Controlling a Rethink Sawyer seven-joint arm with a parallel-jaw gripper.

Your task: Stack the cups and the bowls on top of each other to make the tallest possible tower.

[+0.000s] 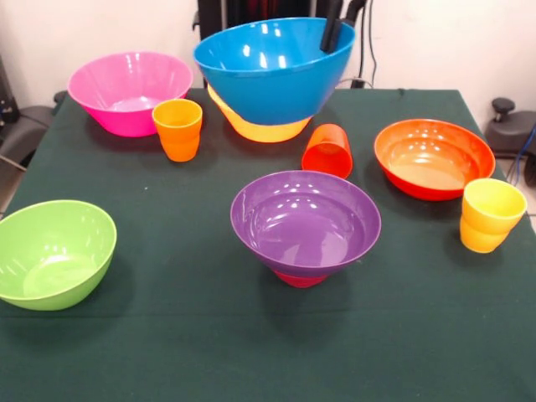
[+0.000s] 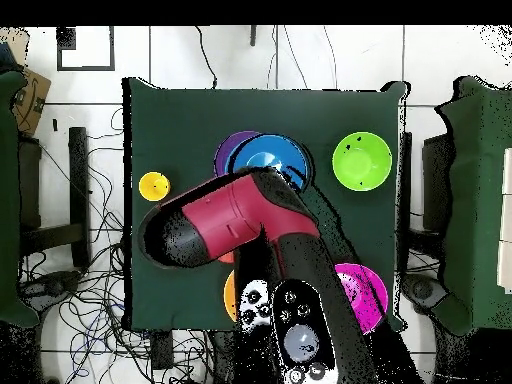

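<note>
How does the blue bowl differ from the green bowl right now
The blue bowl is held tilted in the air above a yellow bowl at the far side of the table, with the gripper at its rim; the green bowl rests alone on the cloth near the front corner, untouched. The blue bowl's opening leans toward the camera, while the green bowl leans only slightly. Both are large, deep, glossy plastic bowls and look empty.

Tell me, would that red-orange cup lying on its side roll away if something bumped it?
Probably. The red-orange cup lies tipped on the green cloth, so its round wall touches down and could roll. Because it tapers, it would likely curl in a circle rather than go straight. It looks like glossy plastic, so probably light and slippery to grip.
</note>
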